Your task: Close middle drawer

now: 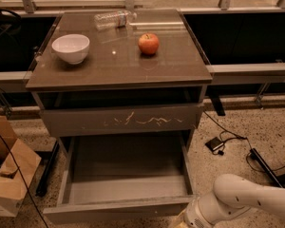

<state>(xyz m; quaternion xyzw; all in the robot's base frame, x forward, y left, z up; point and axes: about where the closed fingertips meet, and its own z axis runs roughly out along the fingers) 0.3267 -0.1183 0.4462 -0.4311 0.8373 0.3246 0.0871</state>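
The gripper [180, 221] sits at the very bottom edge of the view, right of centre, mostly cut off by the frame. Only a tan tip shows past the white wrist. It is shut; whether it has hold of anything cannot be told. The arm [249, 201] runs from it to the lower right, a thick white curved link low over the floor.

The middle drawer [114, 212] is just to the gripper's left. The gripper is at the right end of the drawer's front, close against the front corner; contact cannot be made out.

The drawer stands pulled far out toward the camera. It is wide and shallow, as wide as the cabinet [47, 82], grey-brown, with a plain flat front without a handle. Its inside is a smooth grey tray with low side walls.

Above it is the scratched drawer [121, 121], its front bearing pale marks, pushed much farther in.

On the cabinet's top stand a white bowl [71, 48] at the left and a red apple [148, 43] right of centre. A clear bottle [113, 19] lies on its side at the back.

A cardboard box [9, 175] sits on the speckled floor at the left, and black cables [237, 139] trail at the right.
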